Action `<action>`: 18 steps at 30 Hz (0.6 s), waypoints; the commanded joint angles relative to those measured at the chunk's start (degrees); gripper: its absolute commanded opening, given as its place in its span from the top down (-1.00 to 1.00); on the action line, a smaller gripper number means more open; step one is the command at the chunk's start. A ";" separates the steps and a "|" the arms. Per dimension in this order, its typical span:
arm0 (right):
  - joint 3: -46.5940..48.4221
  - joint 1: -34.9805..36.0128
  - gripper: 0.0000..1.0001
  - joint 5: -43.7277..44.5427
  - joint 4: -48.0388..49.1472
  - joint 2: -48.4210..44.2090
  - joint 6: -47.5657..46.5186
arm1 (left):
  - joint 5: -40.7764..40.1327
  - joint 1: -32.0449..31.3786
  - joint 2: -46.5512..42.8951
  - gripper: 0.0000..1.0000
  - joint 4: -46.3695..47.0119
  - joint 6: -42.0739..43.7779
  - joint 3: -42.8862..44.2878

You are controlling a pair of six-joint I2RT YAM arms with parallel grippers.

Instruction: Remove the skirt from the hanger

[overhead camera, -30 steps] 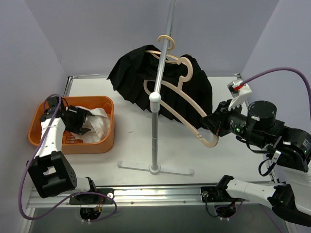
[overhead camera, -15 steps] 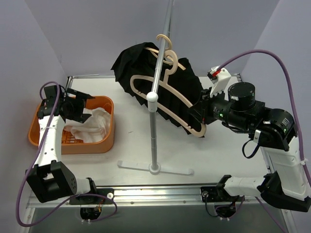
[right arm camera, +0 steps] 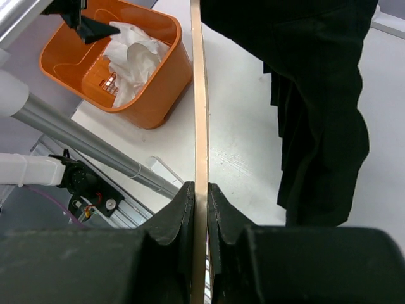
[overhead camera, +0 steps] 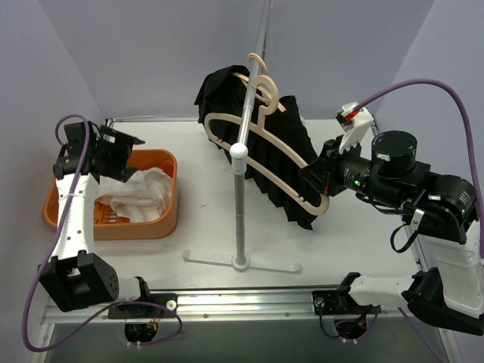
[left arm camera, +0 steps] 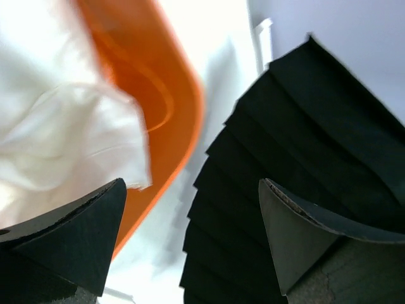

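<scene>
Top external view: the black pleated skirt (overhead camera: 293, 147) hangs on the beige plastic hanger (overhead camera: 214, 121), which is hooked on the grey metal stand (overhead camera: 240, 215). My right jaws clamp the hanger's lower end. My left jaws stand open above the orange plastic basket (overhead camera: 155, 227).

The skirt (overhead camera: 291, 136) is matt black cloth, pressed into crisp pleats. The hanger (overhead camera: 223, 119) is pale and smooth with a soft sheen; plastic or wood, I cannot tell. The pole (overhead camera: 240, 212) is bare silvery metal. At the left, the basket (overhead camera: 144, 227) is glossy orange plastic holding soft, crumpled white cloth (overhead camera: 144, 193). My left fingers (left arm camera: 76, 234) are dull black, faintly grainy
</scene>
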 commanded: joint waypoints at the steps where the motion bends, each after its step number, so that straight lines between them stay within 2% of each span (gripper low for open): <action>1: 1.80 0.37 1.00 0.62 0.49 -1.45 -0.16 | -2.83 -2.88 2.26 -0.88 -0.92 4.02 9.35; 6: 3.11 0.37 1.00 0.88 -1.09 -1.46 -1.04 | -6.51 -9.30 7.79 -0.88 -5.49 8.76 21.02; 9: 4.17 0.37 1.00 0.62 -1.62 -0.93 -1.92 | -9.50 -14.40 8.33 -0.88 -6.55 10.52 24.47; 18: 4.79 0.37 1.00 -1.84 -1.27 2.06 -5.17 | -10.39 -25.82 7.98 -0.88 -9.89 19.75 27.82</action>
